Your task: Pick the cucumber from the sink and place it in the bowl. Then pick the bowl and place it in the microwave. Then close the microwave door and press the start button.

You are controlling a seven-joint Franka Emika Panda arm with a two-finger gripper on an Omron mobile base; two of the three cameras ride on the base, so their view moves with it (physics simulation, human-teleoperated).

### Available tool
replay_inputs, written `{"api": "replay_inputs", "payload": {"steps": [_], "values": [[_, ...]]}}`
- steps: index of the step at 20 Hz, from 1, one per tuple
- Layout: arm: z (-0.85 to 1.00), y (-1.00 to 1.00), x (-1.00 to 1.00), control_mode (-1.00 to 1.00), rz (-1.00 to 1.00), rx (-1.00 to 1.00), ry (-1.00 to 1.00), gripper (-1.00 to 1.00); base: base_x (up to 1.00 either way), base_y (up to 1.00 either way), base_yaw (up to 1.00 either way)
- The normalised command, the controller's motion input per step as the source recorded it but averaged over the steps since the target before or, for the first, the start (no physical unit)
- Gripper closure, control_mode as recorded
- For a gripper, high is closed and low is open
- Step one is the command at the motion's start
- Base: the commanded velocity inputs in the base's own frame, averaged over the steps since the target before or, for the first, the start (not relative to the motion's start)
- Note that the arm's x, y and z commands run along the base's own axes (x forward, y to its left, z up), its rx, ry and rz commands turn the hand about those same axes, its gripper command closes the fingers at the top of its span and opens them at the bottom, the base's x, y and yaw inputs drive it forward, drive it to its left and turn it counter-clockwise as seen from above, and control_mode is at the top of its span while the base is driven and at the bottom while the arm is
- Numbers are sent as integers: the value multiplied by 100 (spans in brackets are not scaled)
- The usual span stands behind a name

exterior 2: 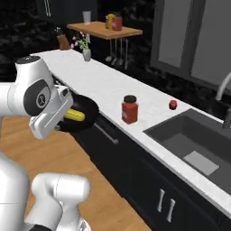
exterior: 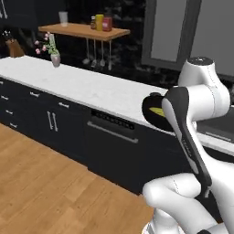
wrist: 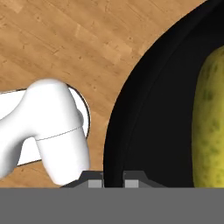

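- Gripper point(wrist: 113, 180) clamped on rim of black bowl point(wrist: 153, 131), carried above the wood floor.
- Cucumber point(wrist: 210, 122) lies in the bowl, at 3 o'clock in hand view: first step done.
- Sink point(exterior 2: 198, 149) beyond, vacated.
- Left: microwave placement, door, start button.

From behind the arm's left we look forward and down along the table point(exterior: 91, 87); from its right likewise, taking in the sink point(exterior 2: 194, 149). Both share the bowl point(exterior 2: 85, 113). Our hand camera sits close above its rim.
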Motion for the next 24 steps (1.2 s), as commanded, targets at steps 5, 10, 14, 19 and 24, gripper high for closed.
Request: {"api": "replay_inputs", "payload": {"steps": [5, 10, 14, 19, 24], "values": [[0, 0, 0, 100, 0, 0, 0, 100, -17, 0, 93], [0, 0, 0, 100, 0, 0, 0, 100, -8, 0, 94], [0, 0, 0, 100, 0, 0, 0, 100, -1, 0, 99], [0, 0, 0, 100, 0, 0, 0, 100, 5, 0, 98], [0, 0, 0, 100, 0, 0, 0, 100, 91, -13, 73]]}}
